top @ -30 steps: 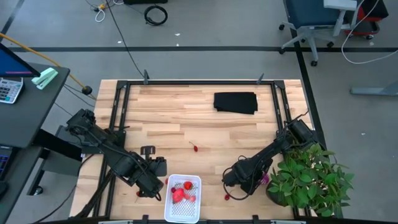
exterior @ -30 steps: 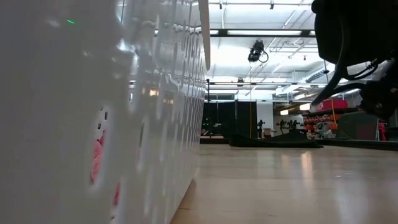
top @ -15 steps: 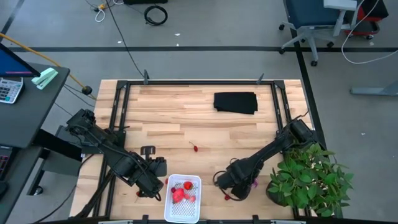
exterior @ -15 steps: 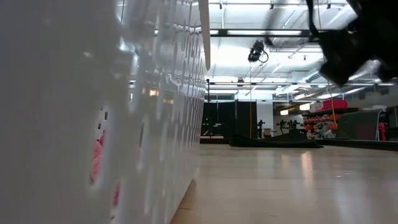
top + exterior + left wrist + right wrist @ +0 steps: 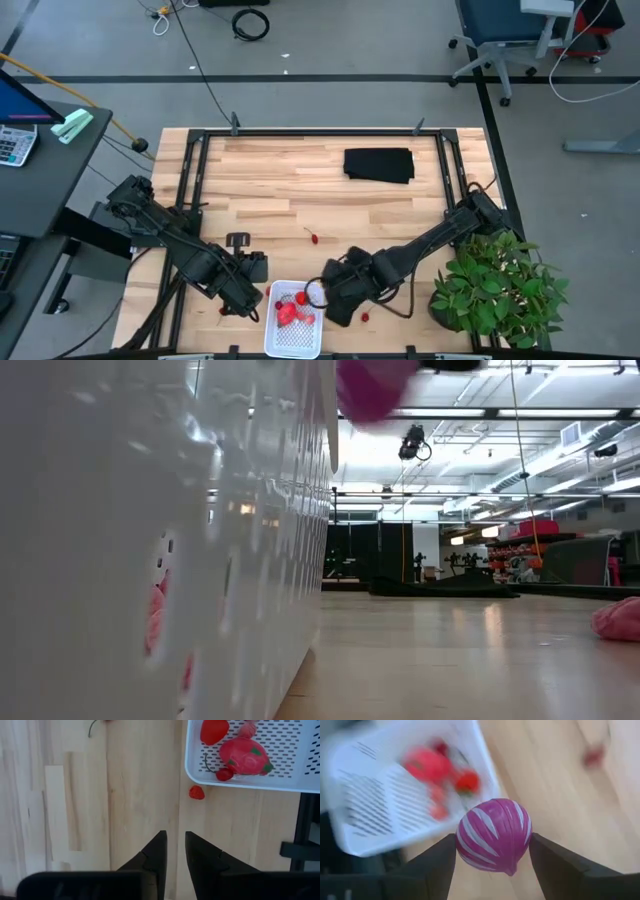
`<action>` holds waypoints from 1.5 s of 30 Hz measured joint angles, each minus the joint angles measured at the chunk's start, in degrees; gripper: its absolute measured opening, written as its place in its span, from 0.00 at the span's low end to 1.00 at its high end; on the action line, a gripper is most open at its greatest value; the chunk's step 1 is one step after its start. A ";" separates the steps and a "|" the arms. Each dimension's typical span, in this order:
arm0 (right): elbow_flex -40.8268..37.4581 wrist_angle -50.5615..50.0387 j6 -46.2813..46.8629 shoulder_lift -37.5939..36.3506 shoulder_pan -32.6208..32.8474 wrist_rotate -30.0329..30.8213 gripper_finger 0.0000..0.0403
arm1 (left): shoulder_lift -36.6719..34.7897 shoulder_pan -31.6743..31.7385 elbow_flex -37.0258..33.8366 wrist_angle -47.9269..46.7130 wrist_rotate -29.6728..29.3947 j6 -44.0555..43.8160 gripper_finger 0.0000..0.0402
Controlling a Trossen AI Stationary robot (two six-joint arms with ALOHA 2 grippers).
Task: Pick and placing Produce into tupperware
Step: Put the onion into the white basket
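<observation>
The white tupperware (image 5: 295, 335) stands at the table's near edge and holds a red-pink piece (image 5: 244, 760), a red strawberry (image 5: 214, 731) and a small red piece (image 5: 225, 774). My right gripper (image 5: 335, 300) hovers just right of it, shut on a purple striped piece of produce (image 5: 493, 836). My left gripper (image 5: 174, 851) hangs left of the tupperware over bare wood, open by a narrow gap. Loose red pieces lie on the table: one (image 5: 196, 793) beside the tupperware's left wall, one (image 5: 316, 238) farther back and one (image 5: 365, 317) at the right. My right gripper pinches the purple piece by its two opposite sides (image 5: 462, 842) between its two fingers (image 5: 555, 862). The fingers slant steeply down at it from above. The piece is lifted clear of the table, beside the tupperware's right rim (image 5: 485, 767).
A flat black cloth (image 5: 379, 165) lies at the far right of the table. A green potted plant (image 5: 497, 285) stands at the near right corner. A small black camera mount sits on my left gripper. Black frame rails (image 5: 190, 190) run along the table's sides.
My right gripper has risen and swung from beside the plant toward the table's left, to the tupperware's right side, tipping steeply downward as it went. The purple piece has come up off the table with it.
</observation>
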 joint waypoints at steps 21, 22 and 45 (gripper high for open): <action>2.51 23.96 -38.35 8.98 -0.46 -7.45 0.61 | -4.35 1.46 0.02 -2.58 -8.17 -1.96 0.17; 2.51 24.13 -40.22 8.96 -0.48 -7.43 0.61 | -4.69 1.50 0.02 -2.58 -8.22 -2.27 0.16; 2.51 21.35 -38.91 13.55 -0.98 -10.03 0.61 | -5.55 1.47 0.02 -1.31 -8.76 -4.59 0.14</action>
